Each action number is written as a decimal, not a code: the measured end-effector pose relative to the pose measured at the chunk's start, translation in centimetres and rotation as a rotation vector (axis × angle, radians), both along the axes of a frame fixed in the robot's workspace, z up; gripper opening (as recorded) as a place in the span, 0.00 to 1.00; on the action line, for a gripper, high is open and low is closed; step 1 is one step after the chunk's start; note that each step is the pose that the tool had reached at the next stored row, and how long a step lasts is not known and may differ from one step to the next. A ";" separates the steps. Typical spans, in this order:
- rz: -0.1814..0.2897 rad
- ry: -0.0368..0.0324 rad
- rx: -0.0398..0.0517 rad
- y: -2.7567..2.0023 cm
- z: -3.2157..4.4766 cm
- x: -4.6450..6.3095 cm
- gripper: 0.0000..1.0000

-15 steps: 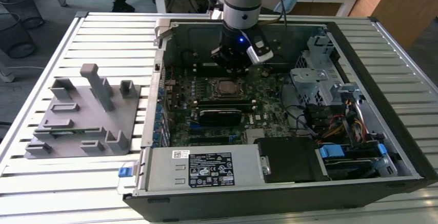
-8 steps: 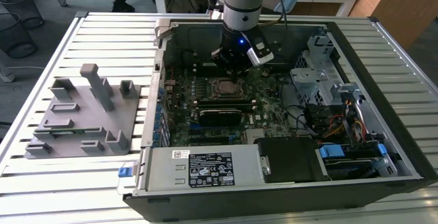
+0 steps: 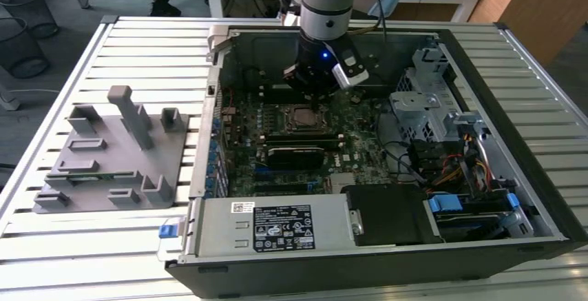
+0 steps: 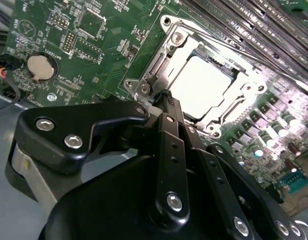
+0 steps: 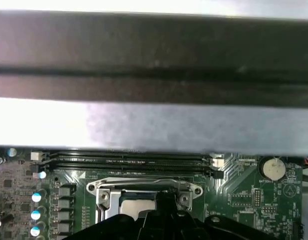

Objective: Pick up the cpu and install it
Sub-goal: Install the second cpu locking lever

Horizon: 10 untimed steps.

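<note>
Exterior view: your arm reaches down into the open computer case (image 3: 514, 177), which lies on a slatted table (image 3: 138, 46). The gripper (image 3: 315, 89) hangs low over the green motherboard (image 3: 359, 129), just beyond the square socket (image 3: 303, 116). You cannot tell from here how the jaws stand. A grey fixture tray (image 3: 106, 156) sits on the table at the exterior view's left, well apart from the case.

Second wrist view: the cpu (image 4: 201, 84) lies flat inside the metal socket frame (image 4: 168, 42), its pale silver top facing up. The gripper (image 4: 167, 95) has its black fingers (image 4: 169, 132) drawn together to a narrow tip with nothing between them; the tip sits at the frame's edge, just beside the cpu. A coin cell (image 4: 40, 66) sits on the board nearby.

First wrist view: the cpu (image 5: 136, 206) shows within the frame (image 5: 144, 186), partly hidden behind the gripper (image 5: 164, 196). Memory slots (image 5: 129, 162) run alongside the socket.
</note>
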<state>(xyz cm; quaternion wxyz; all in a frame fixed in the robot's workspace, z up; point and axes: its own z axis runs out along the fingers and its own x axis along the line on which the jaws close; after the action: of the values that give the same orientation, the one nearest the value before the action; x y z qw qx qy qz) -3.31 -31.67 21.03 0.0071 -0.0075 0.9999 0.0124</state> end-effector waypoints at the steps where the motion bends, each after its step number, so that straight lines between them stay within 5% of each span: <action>1: 0.000 0.0000 0.0000 0.00 0.27 0.0 0.11; 6: 0.000 0.0001 -0.0002 0.00 1.73 0.0 0.11; 10: 0.000 0.0022 0.0000 -0.02 2.15 0.0 0.11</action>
<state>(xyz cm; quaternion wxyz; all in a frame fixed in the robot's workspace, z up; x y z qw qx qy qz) -3.31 -31.69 23.18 0.0060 -0.0076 0.9999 0.0124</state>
